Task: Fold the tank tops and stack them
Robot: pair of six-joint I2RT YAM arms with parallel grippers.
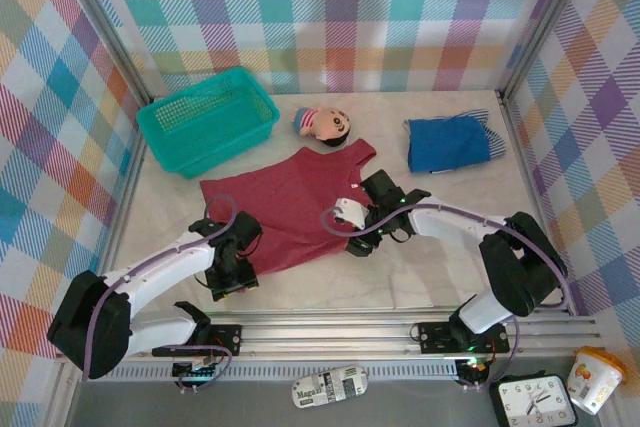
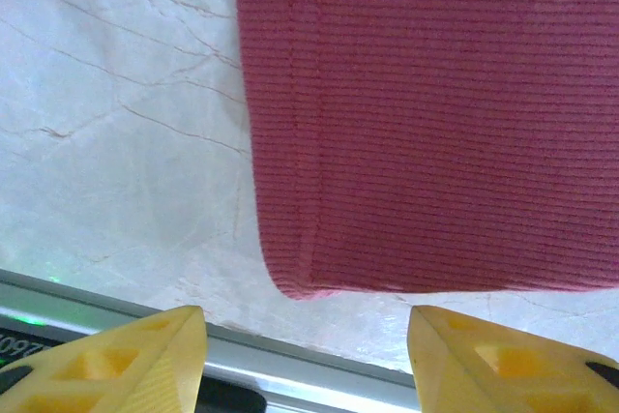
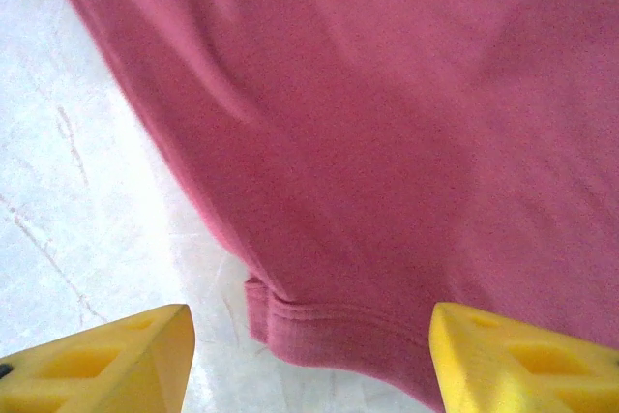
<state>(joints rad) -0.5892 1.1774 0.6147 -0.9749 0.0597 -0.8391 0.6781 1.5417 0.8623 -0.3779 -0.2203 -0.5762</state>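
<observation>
The dark red tank top [image 1: 290, 202] lies spread flat at the middle of the table. My left gripper [image 1: 230, 277] hovers open over its near left corner, and that rounded corner [image 2: 290, 282] lies just beyond the yellow fingertips [image 2: 174, 336], untouched. My right gripper [image 1: 362, 239] is open at the near right corner. There the hemmed edge [image 3: 319, 321] sits between the spread fingertips [image 3: 464, 336], with nothing pinched. The bright blue tank top [image 1: 440, 142] lies folded at the back right. The striped tank top [image 1: 496, 144] peeks out at its right edge.
A teal mesh basket [image 1: 205, 119] stands at the back left. A small doll [image 1: 322, 123] lies behind the red top. A metal rail [image 1: 350, 325] runs along the near edge, close behind my left fingers [image 2: 290, 369]. Bare marble table [image 1: 450, 212] stretches right of the red top.
</observation>
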